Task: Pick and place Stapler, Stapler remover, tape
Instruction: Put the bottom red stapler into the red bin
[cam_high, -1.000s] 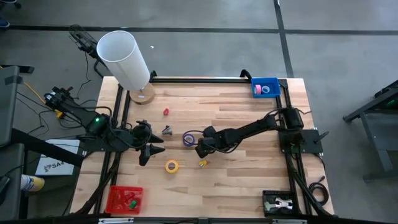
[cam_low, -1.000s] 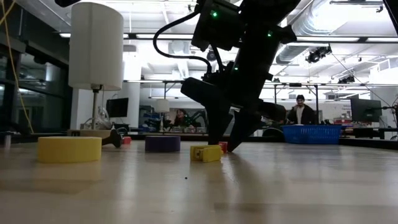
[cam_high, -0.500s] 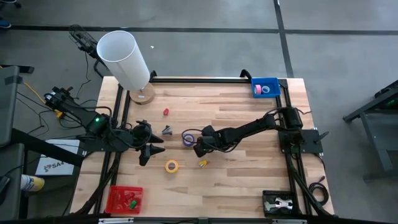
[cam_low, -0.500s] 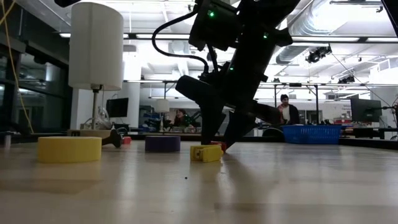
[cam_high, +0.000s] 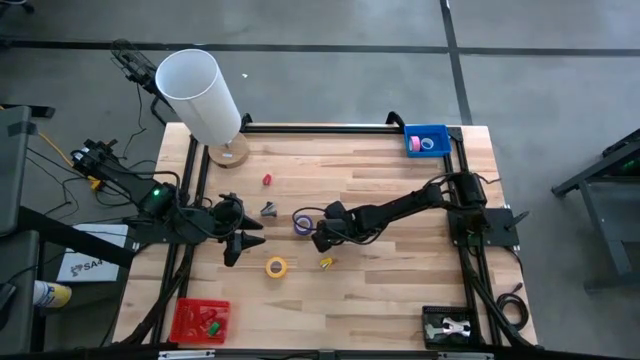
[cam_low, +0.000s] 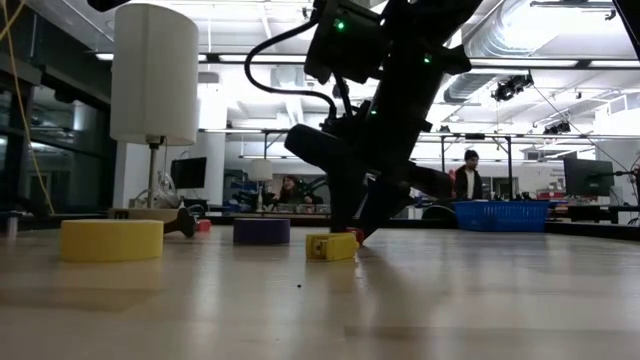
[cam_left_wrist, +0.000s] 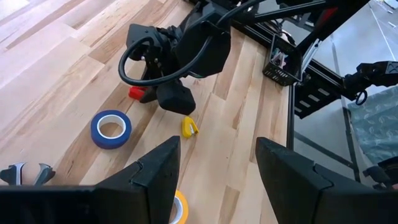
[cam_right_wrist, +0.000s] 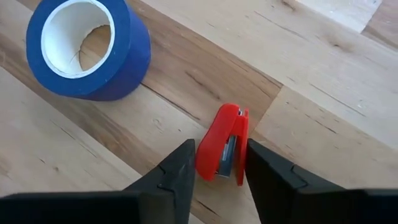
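Where wood lies smooth, glossy red stapler.

My right tool straddles the red stapler with bare table beyond it, the blue tape sitting apart to one side.

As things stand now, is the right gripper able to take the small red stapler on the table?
Probably yes. The right gripper is open with one finger on each side of the red stapler, and nothing lies between them; the blue tape sits apart.
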